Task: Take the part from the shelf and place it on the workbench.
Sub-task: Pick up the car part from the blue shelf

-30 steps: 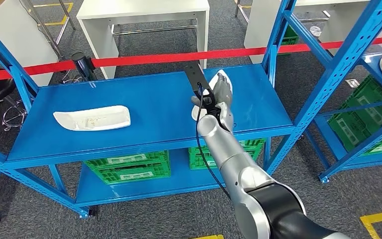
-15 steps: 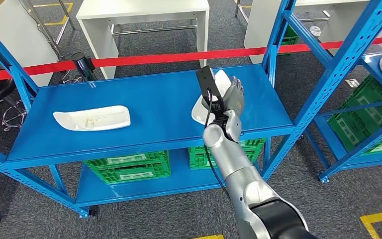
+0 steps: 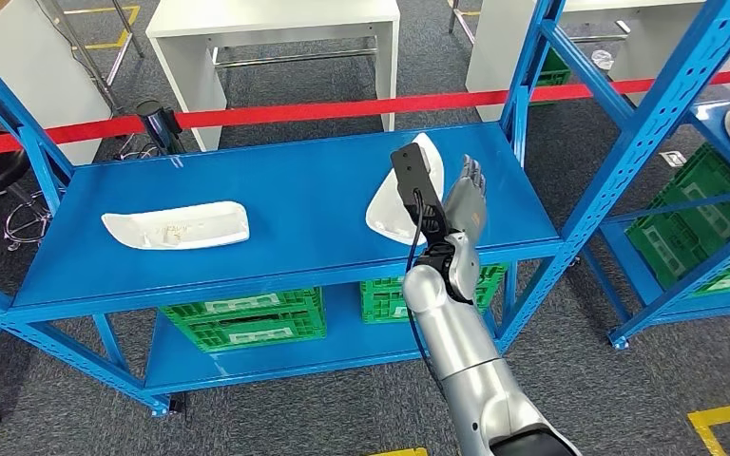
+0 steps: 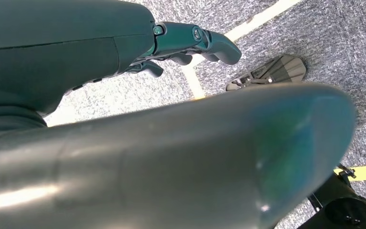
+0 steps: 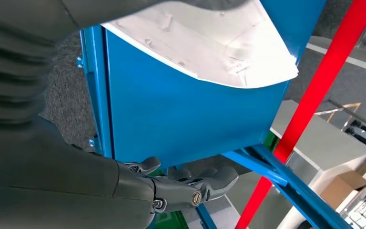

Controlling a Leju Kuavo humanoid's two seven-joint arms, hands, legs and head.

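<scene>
Two white curved parts lie on the blue shelf (image 3: 295, 204): one at the left (image 3: 176, 226) and one at the right (image 3: 387, 211). My right hand (image 3: 463, 195) is raised just right of the right-hand part, near the shelf's front right corner, fingers stretched out and holding nothing. In the right wrist view that white part (image 5: 209, 43) lies on the blue surface, apart from my dark fingers (image 5: 190, 183). My left hand (image 4: 195, 40) hangs beside my body over the grey floor with nothing in it.
A red barrier tape (image 3: 285, 112) runs behind the shelf, with white tables (image 3: 266, 19) beyond it. Green crates (image 3: 242, 318) sit on the lower shelf level. A second blue rack (image 3: 646, 114) with more green crates stands to the right.
My right hand has moved right and back toward the shelf's front edge, from over the right-hand white part to beside it. Both parts lie where they were.
</scene>
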